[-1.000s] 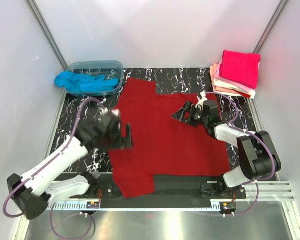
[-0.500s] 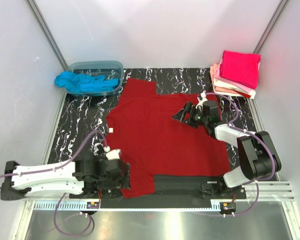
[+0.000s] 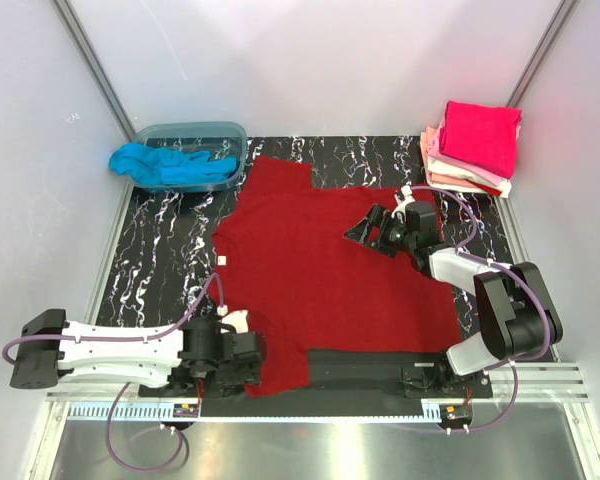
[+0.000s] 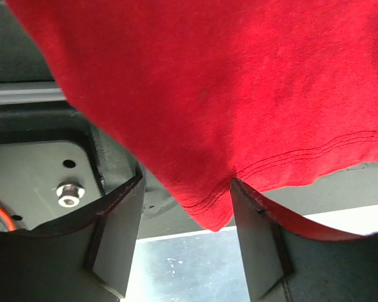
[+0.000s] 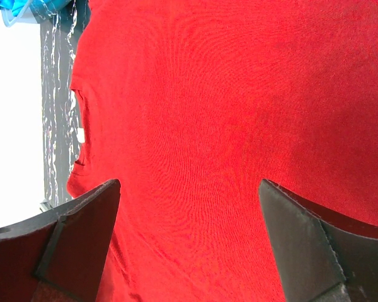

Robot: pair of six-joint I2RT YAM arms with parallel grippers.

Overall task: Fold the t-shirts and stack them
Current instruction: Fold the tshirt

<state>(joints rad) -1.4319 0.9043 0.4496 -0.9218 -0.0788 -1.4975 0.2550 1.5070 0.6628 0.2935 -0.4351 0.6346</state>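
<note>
A dark red t-shirt (image 3: 330, 260) lies spread flat on the black marbled mat, its white neck tag (image 3: 223, 261) at the left. My left gripper (image 3: 250, 360) sits low at the shirt's near-left sleeve. In the left wrist view the sleeve's hemmed corner (image 4: 208, 201) hangs between the fingers of my left gripper (image 4: 187, 184), which still stand apart. My right gripper (image 3: 360, 228) hovers open over the shirt's far right part, with only flat red cloth (image 5: 195, 126) under it. A turquoise t-shirt (image 3: 165, 165) spills from the tub.
The translucent blue-grey tub (image 3: 230, 131) stands at the far left corner. A stack of folded shirts (image 3: 475, 140), magenta on top, sits at the far right corner. The metal rail (image 3: 310, 410) runs along the table's near edge, just on the near side of my left gripper.
My left arm swung from beside the collar down to the near-left sleeve and dropped low; its jaws have narrowed around the sleeve corner. The right arm and the shirt have not moved.
</note>
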